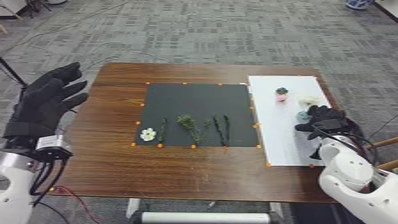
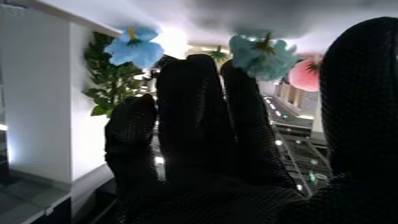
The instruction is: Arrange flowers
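My right hand [image 1: 329, 121] is low over the white board [image 1: 280, 145], beside a pale blue flower [image 1: 303, 117]. A white flower [image 1: 310, 100] and a pink flower [image 1: 282, 98] lie farther back on that board. In the right wrist view, my right hand [image 2: 191, 125] has its fingers extended and thumb apart; a teal flower [image 2: 265, 56], a blue flower [image 2: 133, 50] and a pink flower [image 2: 305, 75] are around the fingertips. On the dark mat [image 1: 195, 100] are a white flower [image 1: 147, 134], a leafy sprig [image 1: 187, 122] and thin stems [image 1: 220, 131]. My left hand [image 1: 46, 105] is open at the table's left.
The brown table [image 1: 115, 110] surrounds the mat and the board. Small orange markers line their edges. A chair [image 1: 387, 162] stands by the right edge, past my right arm.
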`<state>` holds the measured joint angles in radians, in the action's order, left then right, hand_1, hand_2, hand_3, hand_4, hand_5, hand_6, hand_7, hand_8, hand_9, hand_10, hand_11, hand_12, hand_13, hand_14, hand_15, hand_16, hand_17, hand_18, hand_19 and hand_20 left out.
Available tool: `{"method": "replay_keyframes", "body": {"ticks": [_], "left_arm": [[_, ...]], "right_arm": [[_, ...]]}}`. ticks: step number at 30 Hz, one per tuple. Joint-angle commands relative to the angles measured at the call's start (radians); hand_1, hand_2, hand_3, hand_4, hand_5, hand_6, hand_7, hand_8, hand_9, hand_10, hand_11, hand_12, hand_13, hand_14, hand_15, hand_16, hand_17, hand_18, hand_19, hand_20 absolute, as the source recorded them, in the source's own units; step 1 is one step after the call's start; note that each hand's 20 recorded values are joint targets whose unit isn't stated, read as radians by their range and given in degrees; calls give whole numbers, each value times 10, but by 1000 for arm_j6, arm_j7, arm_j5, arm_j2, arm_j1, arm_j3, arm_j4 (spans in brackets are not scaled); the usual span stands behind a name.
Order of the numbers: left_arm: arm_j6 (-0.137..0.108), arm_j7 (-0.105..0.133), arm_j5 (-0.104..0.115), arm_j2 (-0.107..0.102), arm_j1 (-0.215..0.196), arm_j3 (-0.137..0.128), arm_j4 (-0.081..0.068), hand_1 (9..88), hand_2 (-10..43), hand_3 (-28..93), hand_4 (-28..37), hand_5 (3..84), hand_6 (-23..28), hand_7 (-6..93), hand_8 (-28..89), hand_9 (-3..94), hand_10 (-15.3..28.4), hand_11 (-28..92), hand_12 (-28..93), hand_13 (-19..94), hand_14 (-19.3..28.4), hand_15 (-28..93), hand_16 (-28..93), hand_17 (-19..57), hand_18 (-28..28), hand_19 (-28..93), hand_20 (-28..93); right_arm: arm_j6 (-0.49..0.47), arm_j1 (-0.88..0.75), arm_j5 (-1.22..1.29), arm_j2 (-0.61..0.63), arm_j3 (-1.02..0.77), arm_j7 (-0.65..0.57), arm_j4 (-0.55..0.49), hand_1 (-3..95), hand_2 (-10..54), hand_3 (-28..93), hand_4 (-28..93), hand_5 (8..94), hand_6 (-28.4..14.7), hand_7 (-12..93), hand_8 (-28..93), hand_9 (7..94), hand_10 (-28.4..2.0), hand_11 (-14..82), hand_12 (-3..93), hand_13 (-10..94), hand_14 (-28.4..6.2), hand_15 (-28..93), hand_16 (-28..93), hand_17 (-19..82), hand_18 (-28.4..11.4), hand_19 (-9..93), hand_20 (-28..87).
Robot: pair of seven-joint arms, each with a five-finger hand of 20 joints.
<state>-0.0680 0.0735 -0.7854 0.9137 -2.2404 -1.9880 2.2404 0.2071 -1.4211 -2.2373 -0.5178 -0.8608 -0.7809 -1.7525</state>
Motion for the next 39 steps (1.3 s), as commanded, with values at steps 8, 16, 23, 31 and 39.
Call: {"method": "replay_keyframes", "body": {"ticks": [8,16,23,31,39], "left_arm": [[0,-2,-8,5,-17,-10,3,256,-62,707,-254,242,25,250,-112,178,100,215,194,95,134,412,-35,-108,206,412,78],[-1,0,-7,7,-23,-14,7,255,-61,707,-254,241,26,251,-114,178,99,214,194,95,133,411,-34,-108,206,412,79],[-4,-6,-4,0,-21,-23,10,256,-60,707,-254,241,25,252,-114,178,99,215,193,96,133,410,-34,-108,206,412,79],[-13,-21,-4,-32,-7,-54,14,256,-60,708,-255,242,25,251,-115,180,99,215,193,97,134,412,-33,-107,207,413,79],[11,-55,2,-103,94,-2,-23,256,-60,708,-255,243,24,250,-115,180,99,216,192,98,134,411,-33,-107,207,413,80]], "right_arm": [[0,135,1,-12,116,-19,92,272,-95,740,-283,469,-58,221,-115,510,-130,224,211,556,-103,776,244,282,-229,844,561],[11,199,8,-35,187,-12,111,257,-95,767,-283,450,-74,196,-113,507,-135,228,209,564,-98,777,243,287,-226,852,561],[67,238,35,-46,245,22,143,343,-95,854,-282,552,-5,323,-112,654,-92,298,287,645,-71,762,265,324,-213,871,554],[238,425,-20,-62,392,61,78,486,-94,866,-281,745,16,411,-1,883,-39,171,491,755,-45,729,291,398,-208,912,529],[316,819,15,-358,695,171,104,443,-95,876,-170,777,12,392,7,903,-38,172,499,771,-38,728,301,411,-209,927,530]]}}
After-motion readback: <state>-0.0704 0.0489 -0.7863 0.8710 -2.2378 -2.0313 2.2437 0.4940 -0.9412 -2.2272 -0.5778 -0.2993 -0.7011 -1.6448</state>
